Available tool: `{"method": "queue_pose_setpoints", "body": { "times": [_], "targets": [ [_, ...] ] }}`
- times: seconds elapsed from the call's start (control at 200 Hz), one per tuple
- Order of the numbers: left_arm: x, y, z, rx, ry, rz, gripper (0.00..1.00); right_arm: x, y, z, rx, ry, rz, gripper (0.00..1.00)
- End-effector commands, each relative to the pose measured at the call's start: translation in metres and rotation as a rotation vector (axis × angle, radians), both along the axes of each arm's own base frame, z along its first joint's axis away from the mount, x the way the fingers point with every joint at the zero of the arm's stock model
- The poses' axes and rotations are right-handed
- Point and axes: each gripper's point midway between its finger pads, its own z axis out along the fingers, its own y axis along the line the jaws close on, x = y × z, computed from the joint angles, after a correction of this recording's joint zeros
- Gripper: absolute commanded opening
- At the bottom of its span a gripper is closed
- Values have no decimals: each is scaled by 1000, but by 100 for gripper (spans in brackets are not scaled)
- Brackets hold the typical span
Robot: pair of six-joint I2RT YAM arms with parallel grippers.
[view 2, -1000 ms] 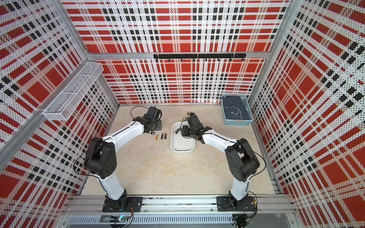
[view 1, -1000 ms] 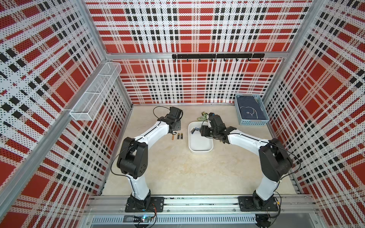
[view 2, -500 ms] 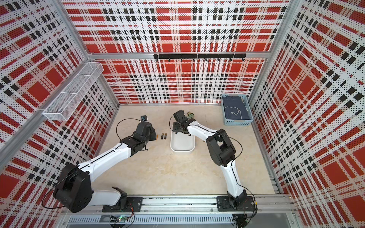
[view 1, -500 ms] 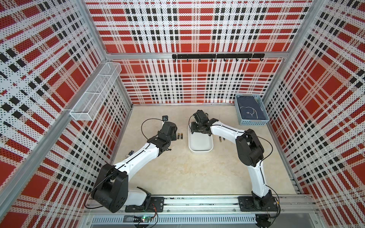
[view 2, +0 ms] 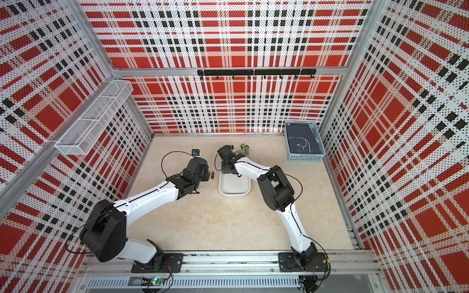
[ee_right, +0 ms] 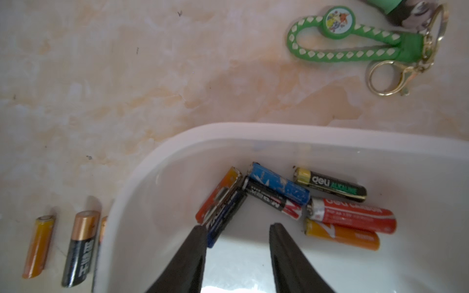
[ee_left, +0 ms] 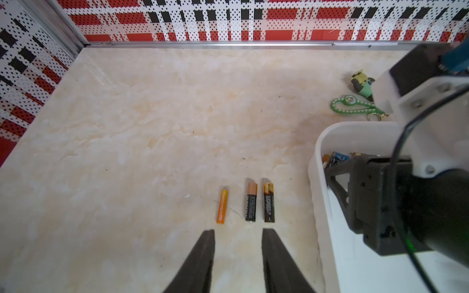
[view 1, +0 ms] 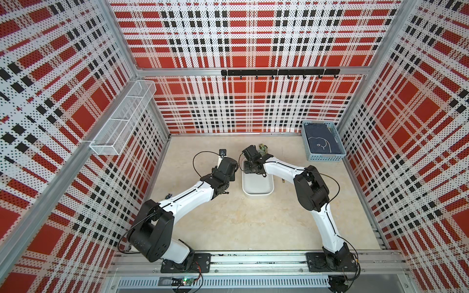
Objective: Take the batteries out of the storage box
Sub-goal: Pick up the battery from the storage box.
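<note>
The storage box [view 1: 257, 194] stood on the table [view 1: 253, 228] between the two arms, and its near half was bare in both top views. Just beside the box's left wall, the left gripper [ee_left: 238, 232] hung over the table with its jaws parted and nothing between them.

Just beyond its fingertips, three batteries [ee_left: 251, 203] lay side by side on the table, outside the box and parallel to that wall. An orange cell [ee_left: 222, 206] lay farthest from the box, then two black cells with copper ends, the last just beside the wall.

The right gripper [ee_right: 237, 227] was lowered into the far end of the box, its jaws also apart and gripping nothing. One fingertip [ee_right: 199, 237] overlapped the end of a dark blue cell [ee_right: 224, 215]; contact could not be confirmed.

Seven cells lay in the box's far end, including a blue cell [ee_right: 279, 186], a red cell [ee_right: 352, 213] and a black-and-green cell [ee_right: 332, 187].

Beyond the box's far wall, a green keychain [ee_right: 342, 54] lay on the table. Farther off, right of the box near the back wall, stood a light-blue basket [view 1: 324, 159] holding dark cloth.
</note>
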Motion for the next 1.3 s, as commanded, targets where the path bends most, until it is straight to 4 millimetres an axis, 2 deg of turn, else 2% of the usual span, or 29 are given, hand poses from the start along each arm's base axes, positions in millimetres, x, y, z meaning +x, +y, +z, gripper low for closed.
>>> {"method": "queue_pose_setpoints", "body": {
  "times": [0.0, 0.311, 0.541, 0.727, 0.807, 0.927, 1.017, 1.163, 1.293],
  "targets": [
    [6, -2, 10, 8, -28, 17, 37, -1, 4, -7, -31, -5, 8, 48],
    [12, -18, 6, -4, -12, -17, 36, -1, 8, -21, -23, 25, 11, 45],
    [15, -25, 8, -3, -12, -25, 36, -8, -8, -33, -85, 41, 3, 37],
    [16, -25, 10, 1, -15, -23, 36, -14, -19, -18, -98, 15, 0, 26],
    [16, -25, 10, 6, -15, -20, 36, -16, -19, -11, -80, 5, 10, 17],
    [17, -25, 10, 8, -14, -19, 36, -21, -15, -7, 0, 44, 44, 14],
    [17, -25, 11, 8, -15, -19, 36, -23, -16, 5, 35, 40, 52, 13],
    [17, -24, 8, 14, -11, -16, 36, -22, -19, 21, 22, 11, 77, 13],
    [17, -24, 7, 15, -9, -14, 36, -21, -20, 25, 22, 13, 79, 13]
  ]
}}
